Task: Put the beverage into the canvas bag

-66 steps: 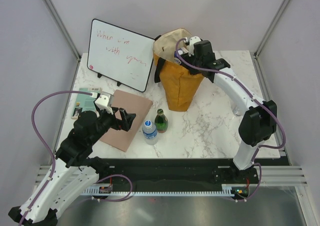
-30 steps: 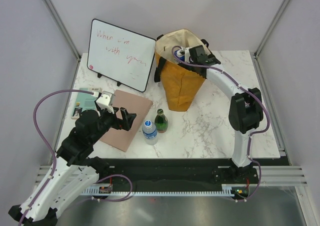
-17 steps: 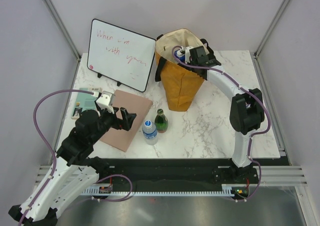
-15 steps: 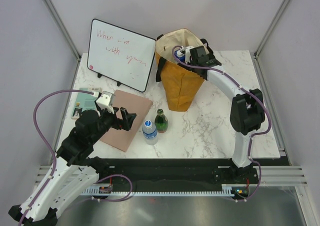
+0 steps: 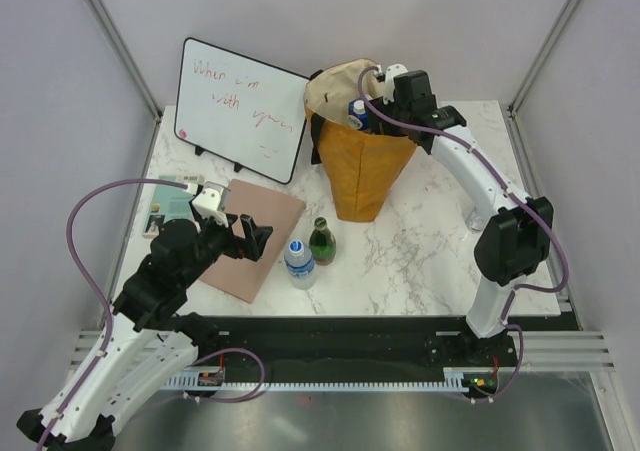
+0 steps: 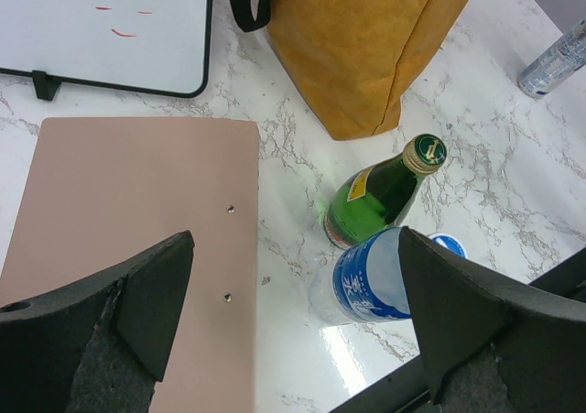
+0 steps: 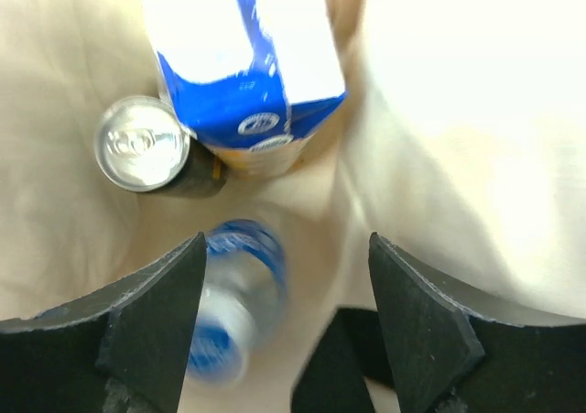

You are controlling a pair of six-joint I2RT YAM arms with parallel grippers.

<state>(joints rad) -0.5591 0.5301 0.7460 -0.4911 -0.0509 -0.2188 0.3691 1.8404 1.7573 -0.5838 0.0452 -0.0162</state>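
**Top view.** My right hand (image 5: 383, 106) hangs over the mouth of the canvas bag (image 5: 365, 176), which stands upright at the back of the surface (image 5: 430, 251). A carton (image 5: 357, 111), blue and white, shows inside the bag just beside the hand. My left hand (image 5: 258, 241) is over a brown board (image 5: 275, 206). A green bottle (image 5: 321, 239) and a water bottle (image 5: 299, 261) stand close together just to its right. A whiteboard (image 5: 240, 106) leans beyond it.

**Left wrist view.** The left hand (image 6: 295, 239) has its fingers well apart with nothing between them. The green bottle (image 6: 380, 193) and water bottle (image 6: 371, 285) are ahead and to the right, the bag (image 6: 366, 38) beyond them.

**Right wrist view.** The right hand (image 7: 286, 244) looks down into the bag's cream lining (image 7: 55, 56), fingers apart and clamped on nothing. Below it lies a plastic bottle (image 7: 233, 303), blue-labelled and blurred, free of both fingers. Past it, the carton (image 7: 243, 65) and a can (image 7: 142, 152) sit side by side.
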